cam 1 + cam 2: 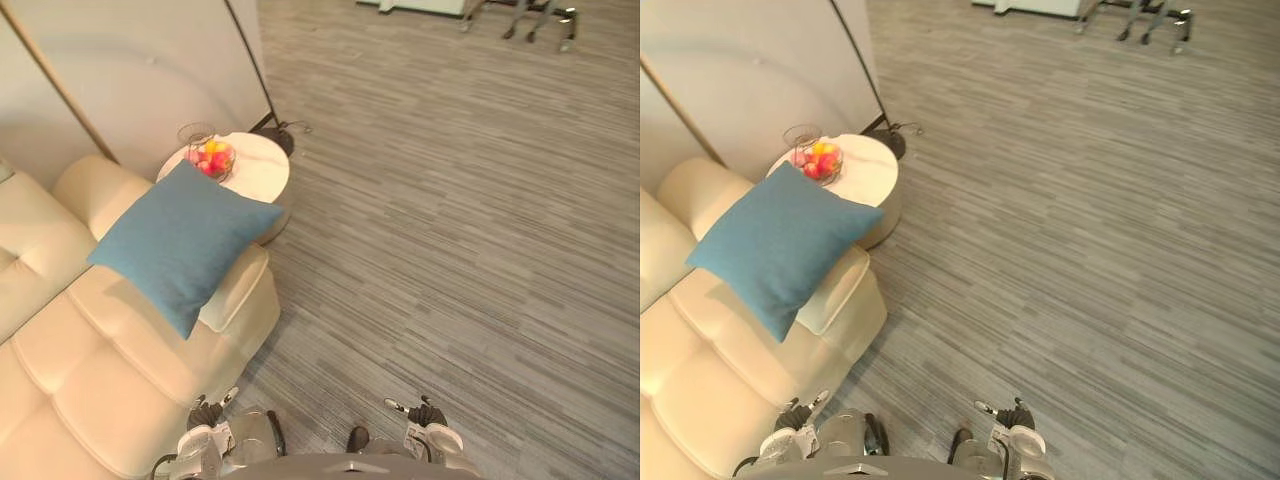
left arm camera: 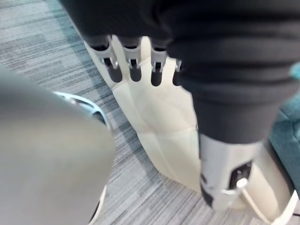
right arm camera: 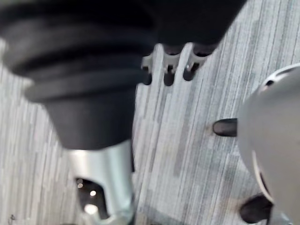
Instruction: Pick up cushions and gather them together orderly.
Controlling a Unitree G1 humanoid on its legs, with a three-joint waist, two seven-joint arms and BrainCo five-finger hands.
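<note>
Presently, left eye view: one blue cushion [image 1: 180, 245] is leaning at the end of the cream sofa [image 1: 70, 400], propped over the armrest. Its upper corner is reaching past the sofa's edge toward the round side table [image 1: 262, 172], where a bowl of fruit [image 1: 213, 158] is sitting. My left hand [image 1: 205, 412] is hanging low by the sofa's front edge. My right hand [image 1: 427, 412] is hanging over the carpet [image 1: 450, 250], well apart from the cushion.

Right eye view: same items; the cushion's lower corner is pointing down onto the seat.

Left wrist view: my fingers [image 2: 135, 70] are hanging loose and slightly spread, holding nothing, with the sofa's pale side lying past them.

Right wrist view: my fingers [image 3: 168, 75] are hanging relaxed and empty above the carpet.

Handling, as I am judging it: light, soft and bulky, with a woven cover likely giving good grip, but sagging if pinched by one corner. I am favouring both hands on opposite side edges, squeezing gently inward and lifting away from the bowl.
</note>
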